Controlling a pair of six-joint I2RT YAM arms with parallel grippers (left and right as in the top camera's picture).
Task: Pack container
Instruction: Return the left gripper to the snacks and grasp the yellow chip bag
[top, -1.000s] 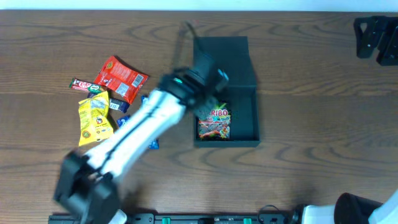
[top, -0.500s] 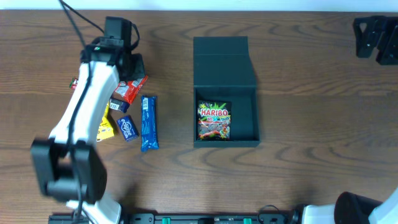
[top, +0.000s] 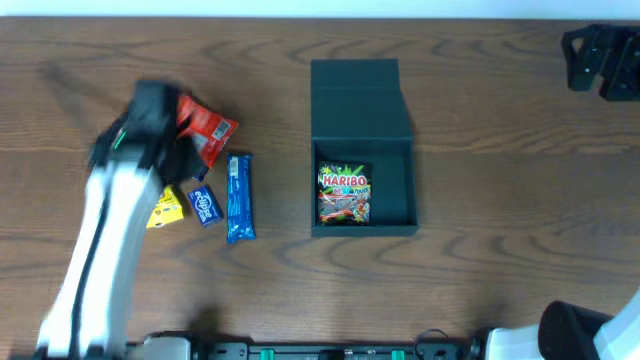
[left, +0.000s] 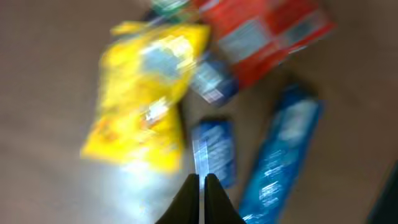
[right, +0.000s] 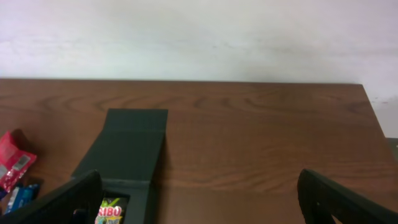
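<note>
A second ago my left jaws were over the container (top: 392, 190), where the Haribo bag (top: 345, 193) now lies; since then I have swung back across the table (top: 500, 150) to the loose snacks. The move is still quick, so my wrist view is smeared. My left jaws are together with nothing between them. The small blue packet (left: 214, 152) is just ahead of their tips, the yellow packet (left: 146, 93) ahead to the left, and the long blue bar (left: 280, 155) and the red packet (left: 261, 34) to the right. The container sits well off beyond that bar, lid flap laid back. I judge one item packed and the next pick starting, so I must part them first. My right jaws stand wide apart, idle.
</note>
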